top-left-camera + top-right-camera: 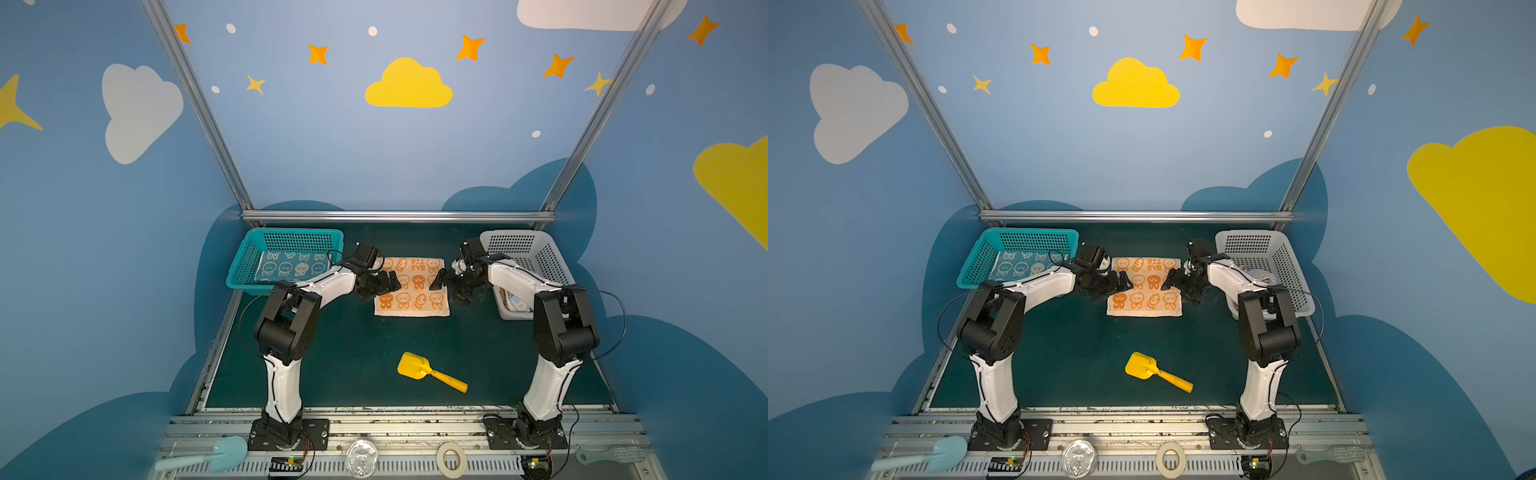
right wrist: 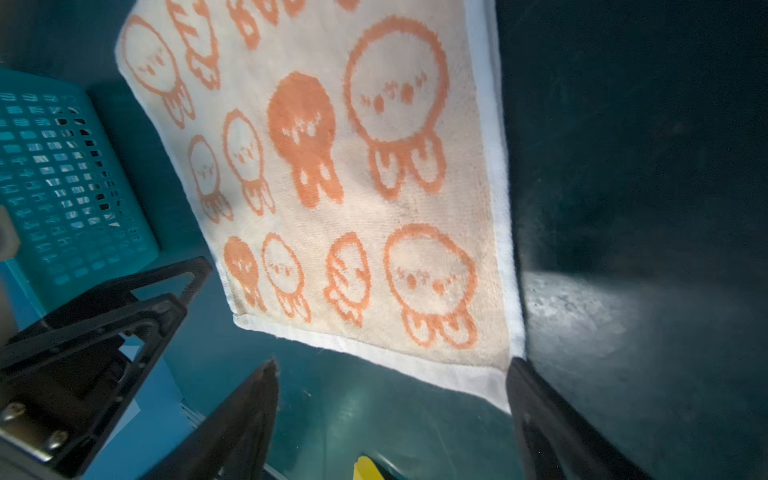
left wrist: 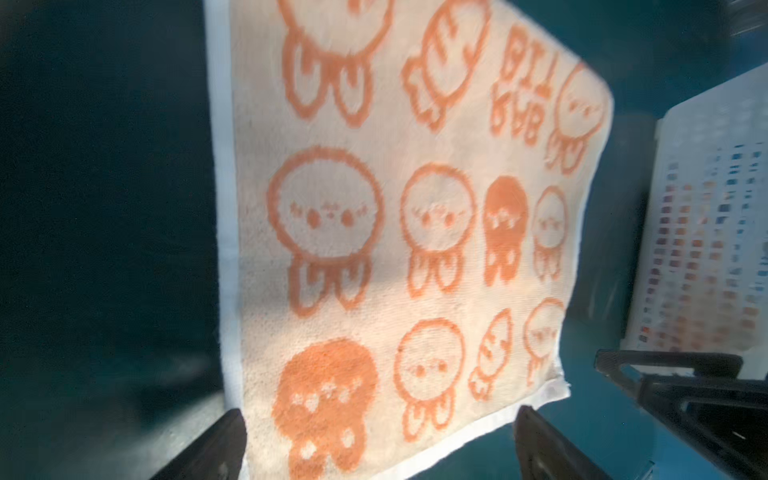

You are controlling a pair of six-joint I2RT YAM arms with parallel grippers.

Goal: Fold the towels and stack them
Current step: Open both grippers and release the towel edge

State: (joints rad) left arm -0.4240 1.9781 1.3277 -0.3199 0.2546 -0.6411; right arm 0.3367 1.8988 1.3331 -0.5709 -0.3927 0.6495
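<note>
In both top views the orange towel [image 1: 411,297] [image 1: 1144,299] lies spread flat on the dark green table [image 1: 353,353] [image 1: 1079,353]. The left gripper [image 1: 388,284] [image 1: 1121,282] hangs over the towel's left edge and the right gripper [image 1: 446,286] [image 1: 1173,282] over its right edge, tips facing each other across the cloth. To the left of the orange towel stands a teal basket [image 1: 249,253] [image 1: 976,266] with a blue towel [image 1: 291,268] [image 1: 1017,268] lying in it. To the right of the orange towel stands a white basket [image 1: 523,245] [image 1: 1287,257]. A yellow toy shovel [image 1: 428,372] [image 1: 1154,371] lies on the table nearer the arm bases than the orange towel, well apart from it.

In the left wrist view the left gripper [image 3: 380,419] has its jaws spread wide above the orange towel [image 3: 415,232]. They grip nothing; the towel's white hem runs between them. Beyond the towel's far side is the white basket [image 3: 706,208], with blurred orange and blue patches behind its holes.

In the right wrist view the right gripper [image 2: 392,368] also has its jaws wide apart and holds nothing. A corner of the orange towel [image 2: 353,187] lies right by one finger; I cannot tell if they touch. The teal basket [image 2: 62,174] sits past the towel's far side.
</note>
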